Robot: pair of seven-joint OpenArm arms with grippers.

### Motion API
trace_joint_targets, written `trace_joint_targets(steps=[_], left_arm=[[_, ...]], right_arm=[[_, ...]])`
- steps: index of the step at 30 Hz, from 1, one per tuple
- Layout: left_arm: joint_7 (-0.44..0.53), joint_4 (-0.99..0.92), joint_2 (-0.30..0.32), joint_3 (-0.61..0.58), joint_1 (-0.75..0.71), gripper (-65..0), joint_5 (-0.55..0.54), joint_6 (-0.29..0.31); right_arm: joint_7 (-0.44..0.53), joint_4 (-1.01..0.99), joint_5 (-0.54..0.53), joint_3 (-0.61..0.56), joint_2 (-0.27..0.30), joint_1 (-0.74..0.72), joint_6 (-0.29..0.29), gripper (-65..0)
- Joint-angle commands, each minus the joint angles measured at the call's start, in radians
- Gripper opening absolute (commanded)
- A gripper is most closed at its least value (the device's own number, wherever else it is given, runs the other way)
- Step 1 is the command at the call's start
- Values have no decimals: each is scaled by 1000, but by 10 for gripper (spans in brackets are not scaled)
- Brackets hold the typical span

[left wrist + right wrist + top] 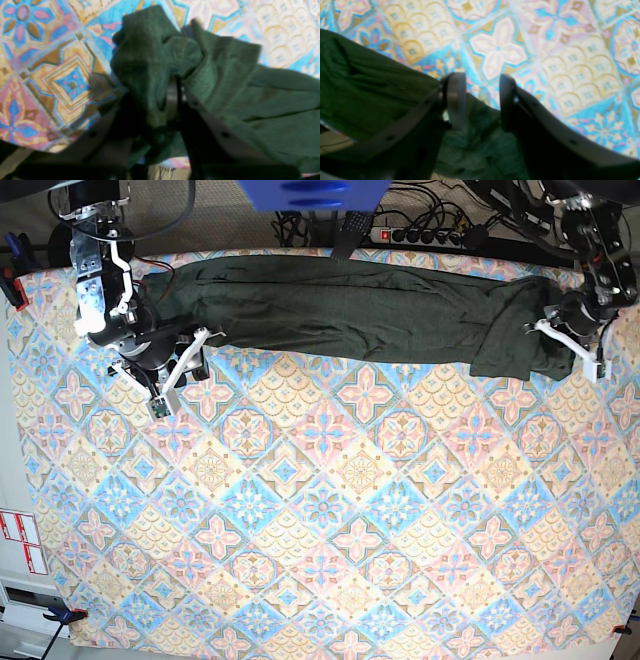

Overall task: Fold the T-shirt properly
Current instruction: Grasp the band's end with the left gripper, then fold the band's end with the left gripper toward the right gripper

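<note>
1. While the patterned tablecloth [320, 510] lies mostly bare, the T-shirt [350, 305] stretches as a long band along its far edge, folding seemingly only partly done.
2. Left gripper [175, 100] pinches one bunched shirt end.
3. Right gripper [482, 100] gapes, holding nothing.

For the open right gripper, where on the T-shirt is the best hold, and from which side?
Probably the T-shirt's near edge at its end beside the right gripper, approached from the tablecloth side: the edge lies flat and exposed there, and the jaws already stand open.
</note>
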State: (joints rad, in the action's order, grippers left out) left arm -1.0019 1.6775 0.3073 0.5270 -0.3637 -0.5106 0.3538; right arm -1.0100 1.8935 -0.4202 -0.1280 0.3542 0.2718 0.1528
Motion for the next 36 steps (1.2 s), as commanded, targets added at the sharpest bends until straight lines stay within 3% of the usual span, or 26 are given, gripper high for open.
trace_joint_targets(steps=[1,7,11,17,25,34,36], left_arm=[[12,66,-15,-20,-8,-650,-21,12],[-120,269,-159,-107,-25,-650,-20,8],[-170,312,-231,-132,-22,-650,-21,8],[-173,313,-241,-268,-22,-650,-23,6],[-180,307,-308,-367,-7,-650,-15,4],[-180,281,-308,-480,-1,-650,-15,4],[-180,275,-305,-492,-1,-616,-15,4]], right_arm=[[16,16,1,9,13,-4,0,-426],[16,18,-3,11,50,-3,0,-426],[16,18,-4,70,70,-1,0,-426],[12,18,-4,158,73,1,0,-426],[15,18,-4,199,108,1,0,-425],[15,18,-4,224,111,1,0,-425],[15,18,-4,224,111,1,0,-425]])
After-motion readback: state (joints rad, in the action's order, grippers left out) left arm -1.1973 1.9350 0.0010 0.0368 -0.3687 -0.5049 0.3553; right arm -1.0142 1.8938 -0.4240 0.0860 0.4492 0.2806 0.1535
